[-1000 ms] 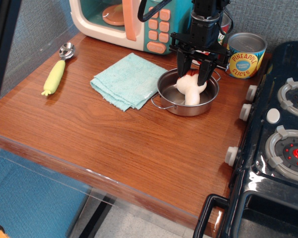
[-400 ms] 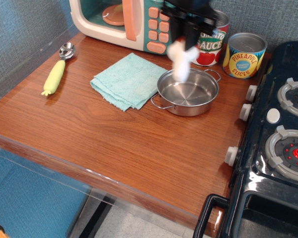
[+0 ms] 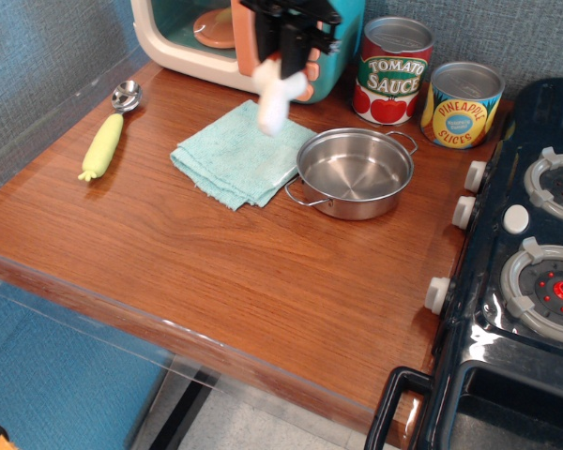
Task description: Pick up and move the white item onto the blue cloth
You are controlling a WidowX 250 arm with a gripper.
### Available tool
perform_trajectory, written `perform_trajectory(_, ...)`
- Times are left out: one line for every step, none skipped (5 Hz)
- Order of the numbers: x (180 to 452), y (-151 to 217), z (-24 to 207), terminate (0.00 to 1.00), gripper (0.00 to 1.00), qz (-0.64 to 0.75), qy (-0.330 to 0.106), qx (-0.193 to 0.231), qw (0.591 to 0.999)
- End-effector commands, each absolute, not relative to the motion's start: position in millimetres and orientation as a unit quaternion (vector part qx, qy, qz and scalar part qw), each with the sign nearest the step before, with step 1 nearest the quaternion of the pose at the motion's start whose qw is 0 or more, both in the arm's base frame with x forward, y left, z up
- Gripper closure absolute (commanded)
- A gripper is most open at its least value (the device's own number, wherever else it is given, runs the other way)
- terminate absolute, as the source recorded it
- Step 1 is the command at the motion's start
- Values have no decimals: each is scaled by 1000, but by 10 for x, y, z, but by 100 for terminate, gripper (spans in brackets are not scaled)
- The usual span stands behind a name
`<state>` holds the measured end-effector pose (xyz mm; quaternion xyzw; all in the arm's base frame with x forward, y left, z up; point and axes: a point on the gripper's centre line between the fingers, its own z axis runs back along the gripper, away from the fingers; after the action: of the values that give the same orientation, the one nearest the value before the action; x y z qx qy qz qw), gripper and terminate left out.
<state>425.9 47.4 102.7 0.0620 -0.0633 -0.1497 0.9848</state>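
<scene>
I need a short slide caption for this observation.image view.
Gripper holds the white item above the blue cloth, beside an empty steel pot.

Steel pot (image 3: 355, 172) sits empty mid-counter w/ tomato sauce can (image 3: 392, 70) & pineapple can (image 3: 462, 104) behind. Yellow-handled spoon (image 3: 107, 136) far left. Toy microwave (image 3: 216, 37) at back.

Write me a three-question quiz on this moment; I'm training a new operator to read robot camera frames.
1. True or false: the white item is lying inside the steel pot.
2. What is the gripper doing? A) hanging open over the spoon B) holding the white item in the air over the blue cloth C) pressing a microwave button
3. Which can stands nearer the stove: the tomato sauce can or the pineapple slices can?

Key:
1. False; the pot holds nothing.
2. B.
3. The pineapple slices can.
</scene>
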Motion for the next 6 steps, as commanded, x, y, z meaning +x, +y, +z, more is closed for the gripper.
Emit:
perform_trajectory(4306, 779, 1091, 0, 100, -126, -57, 83, 987)
perform_trajectory(4293, 805, 1069, 0, 0, -123, -55, 78, 988)
perform_trajectory(4276, 789, 1103, 0, 0, -127, -57, 77, 987)
perform_trajectory(4245, 797, 1143, 0, 0, -130, -60, 78, 987)
perform_trajectory(4185, 796, 1262, 0, 0, -131, -65, 79, 986)
perform_trajectory(4136, 802, 1330, 0, 0, -128, -72, 71, 987)
